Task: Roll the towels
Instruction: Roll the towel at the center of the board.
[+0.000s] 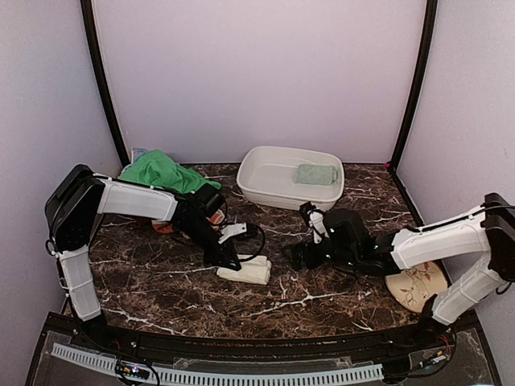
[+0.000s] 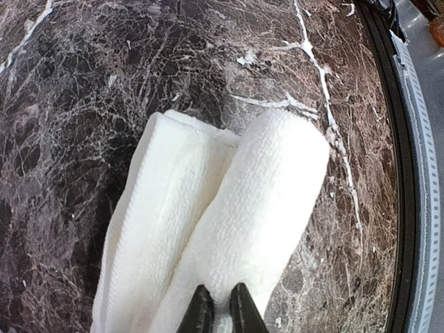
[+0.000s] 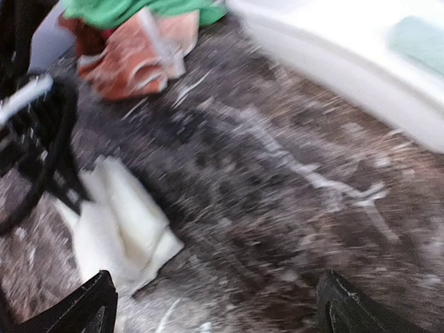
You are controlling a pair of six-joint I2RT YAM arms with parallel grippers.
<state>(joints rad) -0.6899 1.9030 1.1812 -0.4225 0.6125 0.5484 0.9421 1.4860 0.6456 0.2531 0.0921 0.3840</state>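
Eyes on the cream-white towel (image 2: 229, 229): it is half done, a plump terry roll on its right side lying tight against a flat folded strip on its left. It sits on the dark marble table (image 1: 145, 281) near the middle, a little left of centre, well short of the white basin (image 1: 273, 189) at the back.

The left gripper (image 2: 220, 313) is right on it. Its two black fingertips (image 2: 201, 312) are pinched almost together at the near end of the roll, with only a sliver of white cloth between them, so it has the towel gripped.

The right gripper (image 3: 222, 312) is spread wide with nothing in it. Its wrist view is badly blurred, but the cream towel shows ahead and to its left, apart from the fingers.

At the back left lies a crumpled bright green towel (image 1: 161, 170), with the orange towel (image 3: 132, 59) just in front of it, partly under the left arm. The pale sage-green towel (image 1: 315, 174) lies inside the basin, toward its right end.
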